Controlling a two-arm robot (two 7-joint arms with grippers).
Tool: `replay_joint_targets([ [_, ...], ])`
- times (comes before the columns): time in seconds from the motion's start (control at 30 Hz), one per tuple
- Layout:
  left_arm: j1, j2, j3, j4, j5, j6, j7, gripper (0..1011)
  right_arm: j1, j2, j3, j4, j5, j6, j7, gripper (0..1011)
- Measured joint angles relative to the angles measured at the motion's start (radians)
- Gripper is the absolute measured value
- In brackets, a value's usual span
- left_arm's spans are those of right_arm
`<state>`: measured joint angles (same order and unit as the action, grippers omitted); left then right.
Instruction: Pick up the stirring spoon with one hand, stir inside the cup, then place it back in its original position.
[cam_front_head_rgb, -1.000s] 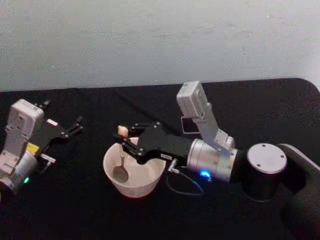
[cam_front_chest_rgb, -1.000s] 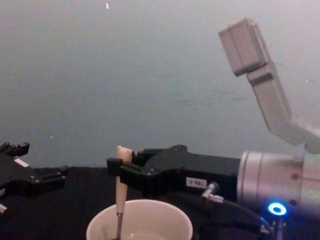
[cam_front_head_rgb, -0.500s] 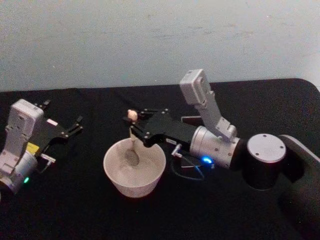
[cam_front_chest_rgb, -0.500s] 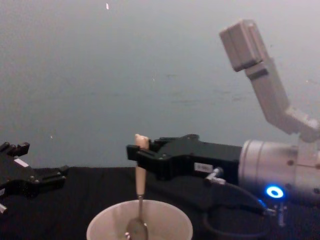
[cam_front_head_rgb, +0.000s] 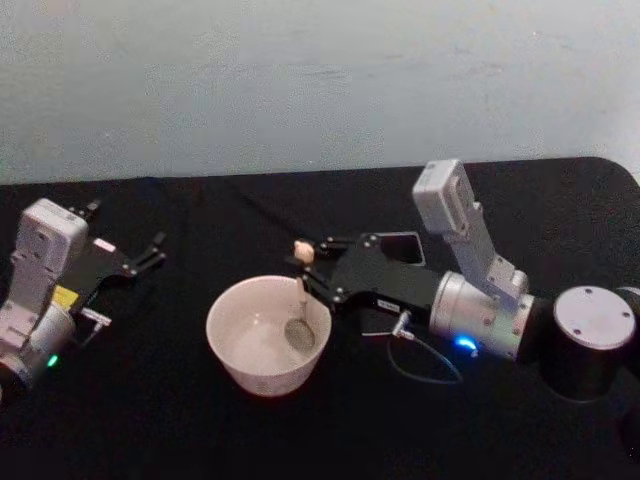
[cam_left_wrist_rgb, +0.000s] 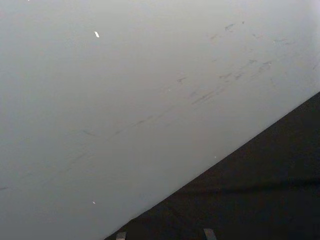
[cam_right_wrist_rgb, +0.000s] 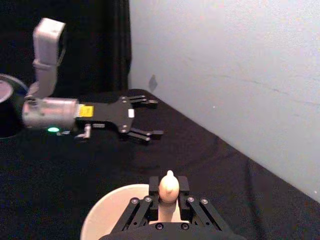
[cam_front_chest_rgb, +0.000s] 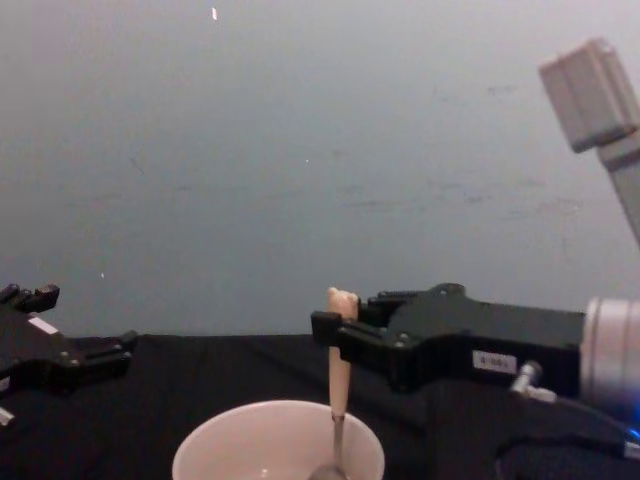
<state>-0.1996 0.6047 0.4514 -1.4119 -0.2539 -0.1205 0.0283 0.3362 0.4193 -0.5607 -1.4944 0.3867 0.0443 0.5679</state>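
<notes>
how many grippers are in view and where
2. The right gripper holds the stirring spoon upright in the cup; the left gripper is open, off to the cup's left.

So the surroundings here are pretty bare: we've got a black table (cam_front_head_rgb: 250, 430) running edge to edge and a plain pale grey wall (cam_front_head_rgb: 300, 80) right behind it. The wall has a few faint scuffs and one tiny white speck (cam_front_chest_rgb: 214, 13) high up. We can also spot a dark square holder (cam_front_head_rgb: 408, 243) on the table, right of centre toward the back, partly hidden. In the right wrist view a black curtain (cam_right_wrist_rgb: 100, 45) hangs where the wall ends.
</notes>
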Motion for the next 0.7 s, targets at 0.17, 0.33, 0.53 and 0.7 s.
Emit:
replay_joint_targets([
  [0.17, 0.000, 0.000, 0.000, 0.000, 0.000, 0.000, 0.000, 1001, -0.022, 0.025, -0.006, -0.030, 0.015, 0.007, 0.024, 218],
  [0.33, 0.000, 0.000, 0.000, 0.000, 0.000, 0.000, 0.000, 1001, -0.033, 0.034, -0.027, -0.045, 0.028, 0.013, 0.047, 221],
  [0.53, 0.000, 0.000, 0.000, 0.000, 0.000, 0.000, 0.000, 1001, -0.029, 0.019, -0.052, -0.044, 0.035, 0.014, 0.054, 221],
  [0.7, 0.000, 0.000, 0.000, 0.000, 0.000, 0.000, 0.000, 1001, -0.016, -0.001, -0.061, -0.029, 0.035, 0.016, 0.046, 221],
])
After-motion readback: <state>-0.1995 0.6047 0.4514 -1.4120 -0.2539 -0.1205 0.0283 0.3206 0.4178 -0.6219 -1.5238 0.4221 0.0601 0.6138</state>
